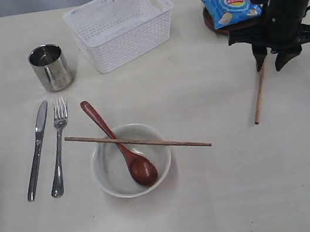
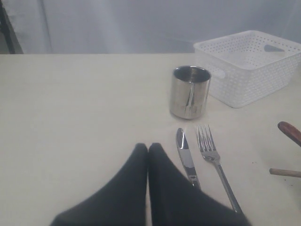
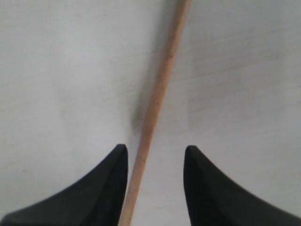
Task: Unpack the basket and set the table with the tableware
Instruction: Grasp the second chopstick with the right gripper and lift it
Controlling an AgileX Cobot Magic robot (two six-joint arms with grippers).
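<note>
1. Exterior view: the basket (image 1: 131,45) looks empty and stands beyond the bowl (image 1: 108,171) on the table (image 1: 226,187). Unpacking judged done, laying out in hand.
2. The bowl holds the wooden spoon (image 1: 118,143), and one chopstick (image 1: 165,141) lies across the bowl's rim. Knife (image 1: 37,149) and fork (image 1: 59,147) lie side by side just beside the bowl, left arm's side. Cup (image 1: 50,67) is beyond them.
3. Second chopstick (image 1: 260,95) lies flat, well apart from the bowl on the right arm's side. Plate (image 1: 211,23), chips bag (image 1: 231,6) on it, is farther from the bowl again.
4. Right gripper (image 1: 272,65) hangs over the stick's end farther from the bowl. Right wrist view: fingers apart, second chopstick (image 3: 162,80) between them, nearer one finger, not clamped.
5. Left gripper (image 2: 146,147): fingers together, nothing between, on the knife side of the bowl.
6. Step judged: picking up the second chopstick. Next move calls for going down and closing squarely on it. It is thin and flat on the table, so it may roll or slip out. It then goes to the bowl, beside the first
</note>
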